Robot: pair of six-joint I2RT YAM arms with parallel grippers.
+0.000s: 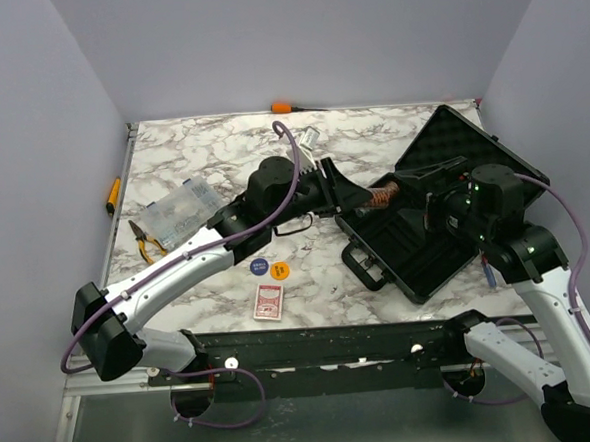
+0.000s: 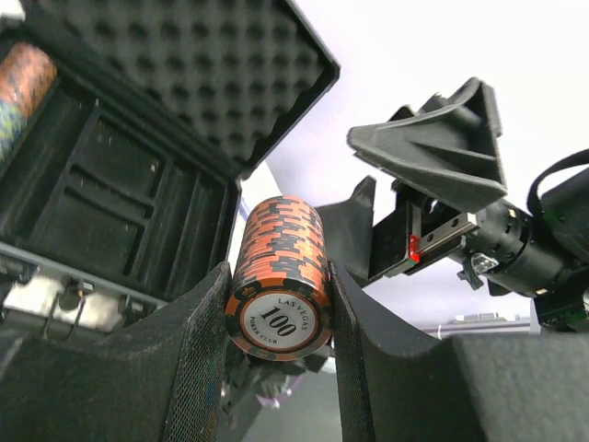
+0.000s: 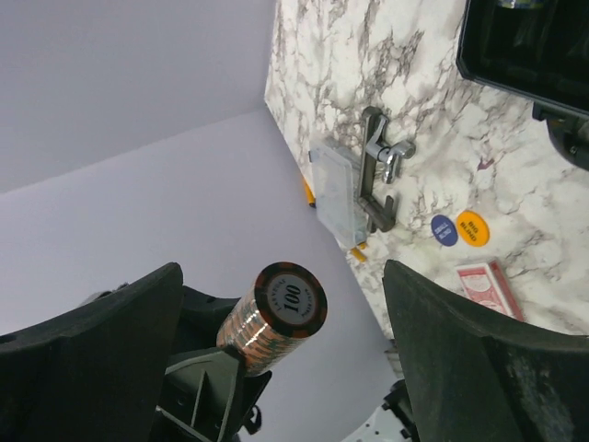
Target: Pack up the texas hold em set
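My left gripper (image 1: 366, 195) (image 2: 279, 304) is shut on an orange-and-black chip stack (image 1: 382, 196) (image 2: 281, 267) marked 100, held sideways in the air beside the open black case (image 1: 432, 243) (image 2: 110, 184). The case's foam lid (image 2: 184, 74) stands up behind, and another chip stack (image 2: 23, 78) lies inside. My right gripper (image 1: 424, 201) (image 3: 281, 350) is open. Its fingers (image 3: 101, 359) stand wide on either side of the held chip stack (image 3: 281, 313) without touching it. A blue disc (image 1: 261, 266) (image 3: 444, 229), an orange disc (image 1: 280, 270) (image 3: 471, 227) and the red-backed deck (image 1: 269, 302) (image 3: 488, 287) lie on the table.
A clear plastic box (image 1: 174, 210) (image 3: 333, 193) and pliers (image 1: 141, 240) sit at the left. A grey metal clamp (image 1: 310, 138) (image 3: 377, 175) lies beside the plastic box, and an orange screwdriver (image 1: 283, 107) at the back edge. The case handle (image 1: 363, 267) faces the front.
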